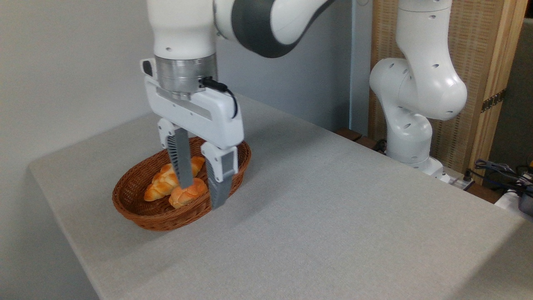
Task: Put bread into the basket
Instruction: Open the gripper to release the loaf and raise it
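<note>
We count one basket (137, 208) on the bench (333, 200) holding two baked pieces, one long pale braided bread (164, 183) and one darker bun (189, 193) just beside it, while the gripper (202, 196) hangs above them with its two fingers (182, 160) apart, gripping nothing.

Single fixed view: the camera stands off the table's (333, 200) near corner, raised, looking obliquely down across it toward my arm's base (412, 154) at right, with my tool (204, 196) close in the left half.
</note>
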